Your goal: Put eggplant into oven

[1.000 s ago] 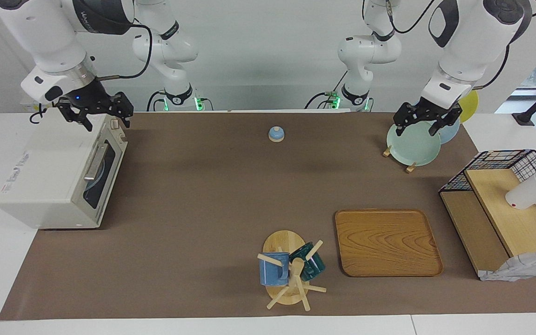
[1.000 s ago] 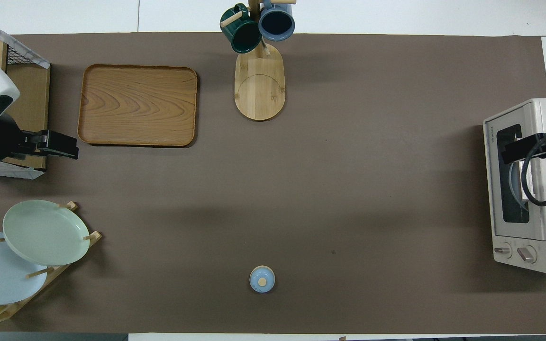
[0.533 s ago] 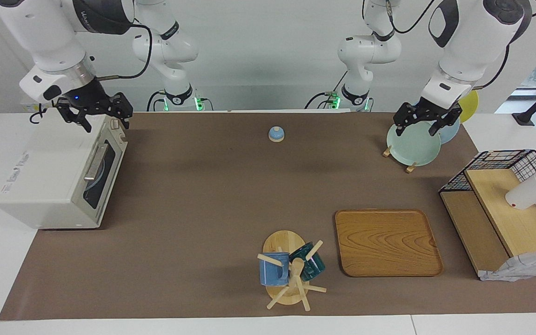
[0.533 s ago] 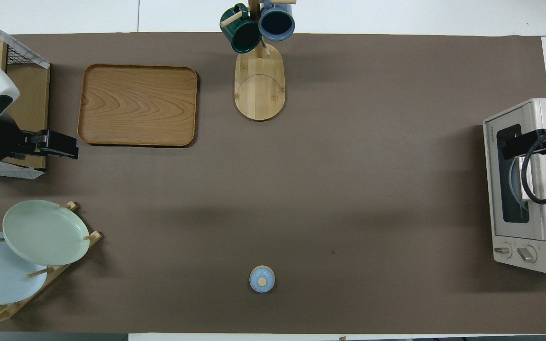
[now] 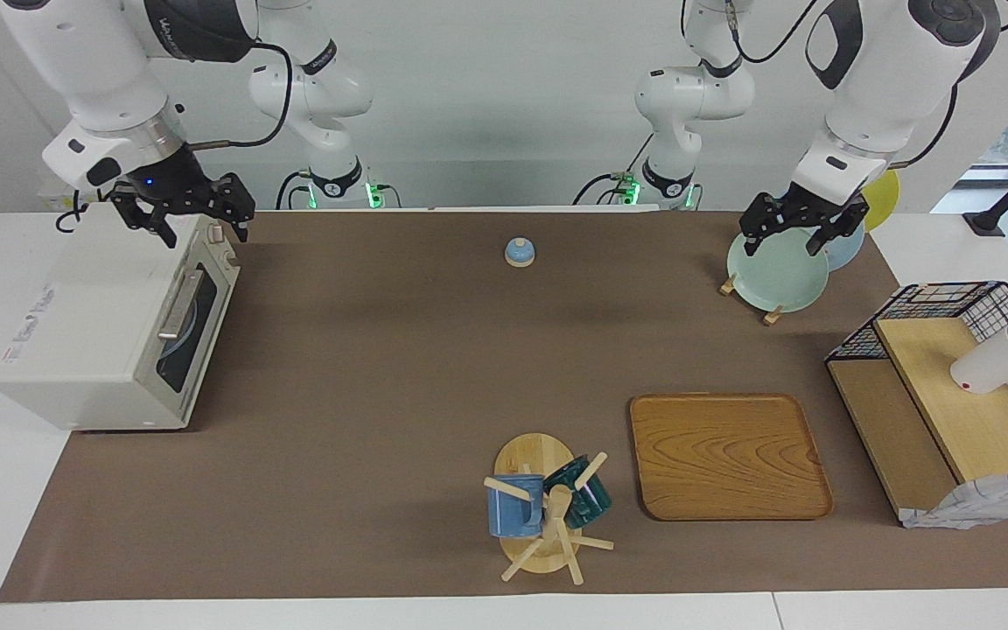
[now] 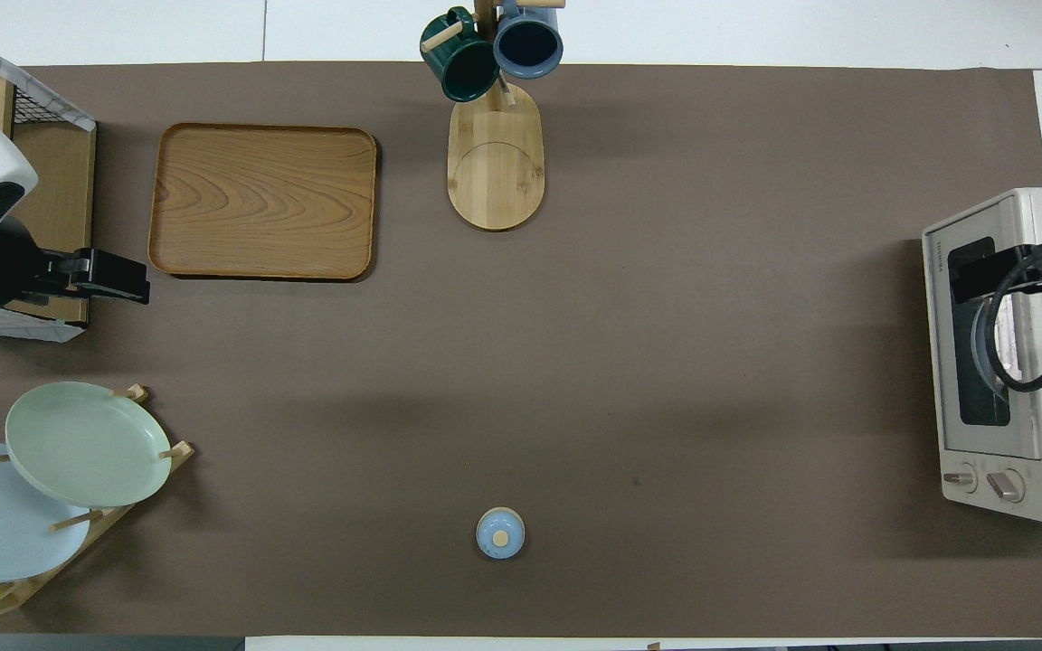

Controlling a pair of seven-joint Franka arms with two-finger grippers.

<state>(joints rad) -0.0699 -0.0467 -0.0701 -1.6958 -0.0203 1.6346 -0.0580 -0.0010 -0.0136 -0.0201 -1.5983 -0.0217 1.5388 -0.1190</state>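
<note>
Since the earlier frame the right pincer (image 5: 182, 213) is edging slightly toward the table's middle while hovering over the oven's (image 5: 101, 328) top edge nearest the robots, jaws standing wide and gripping nothing. The left pincer (image 5: 800, 229) is waiting, jaws spread and empty, over the table near the plate rack. The oven is sitting door-closed at the right arm's end of the tabletop (image 5: 381, 367); the eggplant is not showing in either view.

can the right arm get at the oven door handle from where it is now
Probably yes. The right gripper hangs open just above the boxy cream-white toaster oven, over the top edge of its shut dark glass door. The metal bar handle faces the bare brown mat, and nothing stands in front of it.
</note>
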